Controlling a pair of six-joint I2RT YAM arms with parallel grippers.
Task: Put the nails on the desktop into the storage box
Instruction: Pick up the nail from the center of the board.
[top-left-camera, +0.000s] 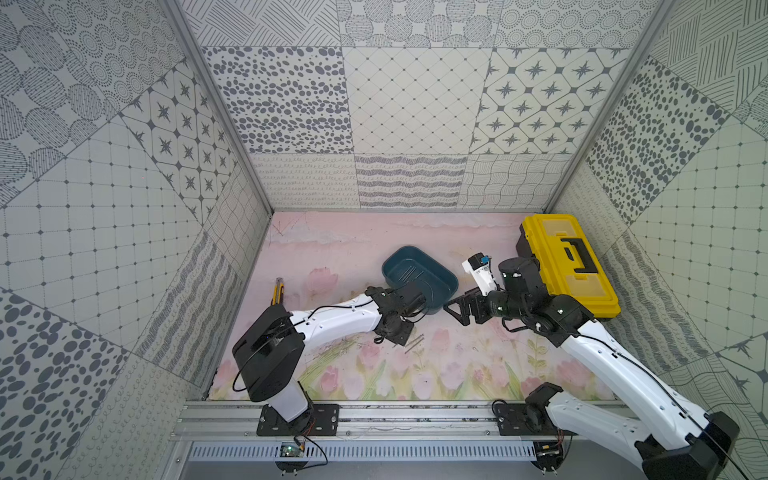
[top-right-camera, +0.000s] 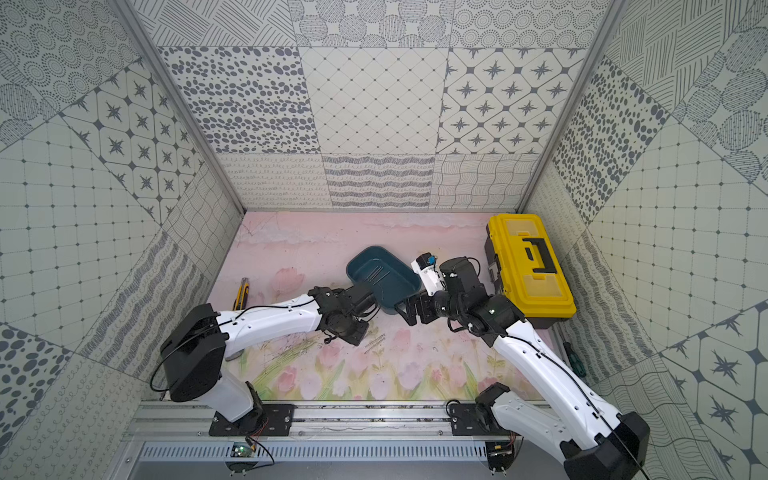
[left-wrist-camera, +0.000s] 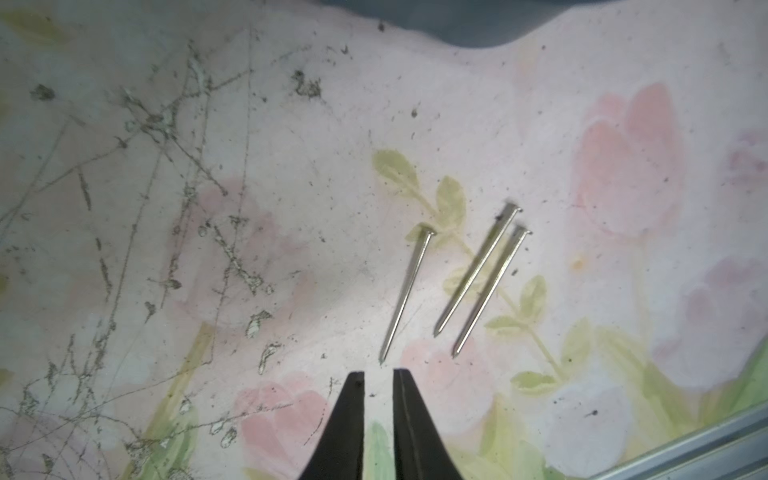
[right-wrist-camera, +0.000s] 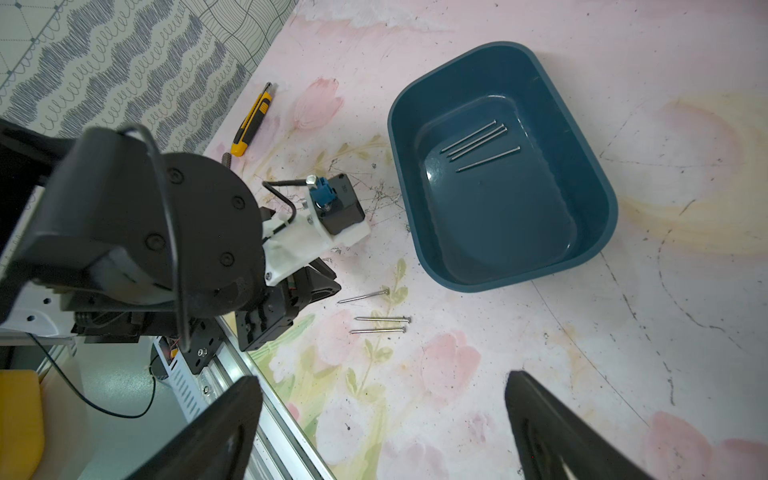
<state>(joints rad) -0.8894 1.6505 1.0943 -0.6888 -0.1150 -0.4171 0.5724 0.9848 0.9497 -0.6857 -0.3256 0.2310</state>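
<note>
Top views, read left to right: a yellow utility knife (top-left-camera: 277, 291) is noted on the tulip-printed desktop (top-left-camera: 332, 249) beside the left wall, its near end hidden by the left arm's elbow. The left gripper (left-wrist-camera: 379, 373) is pointed down at the desktop. In the left wrist view its jaws are seen drawn narrow, with a slim gap between them and nothing held. Contact with the surface is not made. Just beyond its tips, three nails (left-wrist-camera: 478, 270) are found lying flat on the desktop, roughly parallel, heads away from the gripper. The nearest nail's point lies just short of the fingertips, and the other two are paired close together. Farther back, near the middle of the desktop, the storage box (top-left-camera: 438, 276) is set at a slant. Four nails (right-wrist-camera: 478, 141) are counted on its floor in the right wrist view, three bunched and one slightly apart. The right gripper (right-wrist-camera: 382, 376) is held above the desktop by the box's near right corner, jaws spread wide and empty. A closed yellow toolbox (top-left-camera: 544, 241) with a black handle is set in the far right corner. A green-handled screwdriver (top-right-camera: 575, 359) is seen along the right wall in a top view.
</note>
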